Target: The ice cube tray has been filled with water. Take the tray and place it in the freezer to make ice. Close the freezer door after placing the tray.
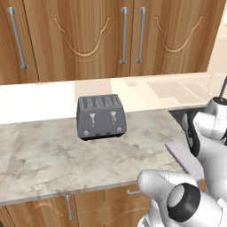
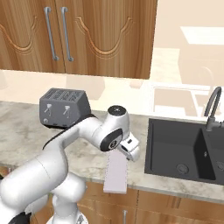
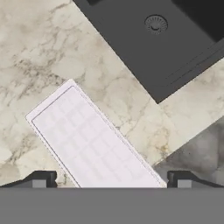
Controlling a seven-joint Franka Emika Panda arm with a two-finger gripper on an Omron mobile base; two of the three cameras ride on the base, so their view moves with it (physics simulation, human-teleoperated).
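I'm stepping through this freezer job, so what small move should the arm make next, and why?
Probably move back toward the counter's front edge and turn to line up with the tray before lowering. The open gripper hovers above the pale lilac-white rectangular ice cube tray, one finger on each long side, and the tray lies flat on the marble counter near its front edge, not yet gripped.

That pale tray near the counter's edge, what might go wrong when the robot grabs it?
The ice cube tray lies on the counter, one end apparently over the front edge, so a nudge might tip it off. The open gripper straddles it above; a tilted lift could spill. The sink sits close beside.
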